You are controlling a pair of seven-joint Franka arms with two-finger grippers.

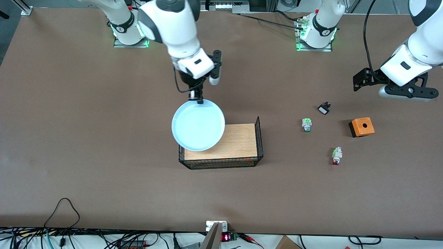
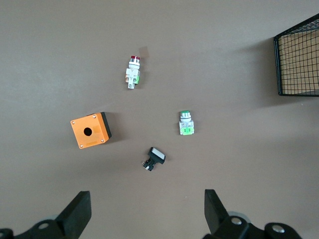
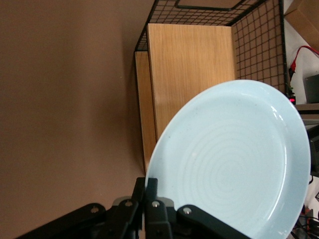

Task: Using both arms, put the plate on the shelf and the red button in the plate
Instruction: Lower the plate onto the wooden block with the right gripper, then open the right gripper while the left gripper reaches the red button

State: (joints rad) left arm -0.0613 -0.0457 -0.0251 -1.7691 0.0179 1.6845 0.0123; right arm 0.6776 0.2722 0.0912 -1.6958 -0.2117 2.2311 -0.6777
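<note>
My right gripper point(image 1: 199, 100) is shut on the rim of the light blue plate point(image 1: 198, 125) and holds it tilted over the end of the wire basket point(image 1: 259, 138) toward the right arm. In the right wrist view the fingers point(image 3: 151, 191) pinch the plate's point(image 3: 234, 159) edge. The red button point(image 1: 336, 156) lies on the table toward the left arm's end, nearer the front camera than the other small parts; it also shows in the left wrist view point(image 2: 133, 72). My left gripper point(image 1: 403, 92) is open and empty, up over bare table near those parts; its fingertips point(image 2: 79, 211) are wide apart.
The basket holds a wooden board point(image 1: 238, 140). A green-capped switch point(image 1: 306, 125), a small black switch point(image 1: 324, 108) and an orange box with a hole point(image 1: 361, 127) lie near the red button. Cables run along the table's front edge.
</note>
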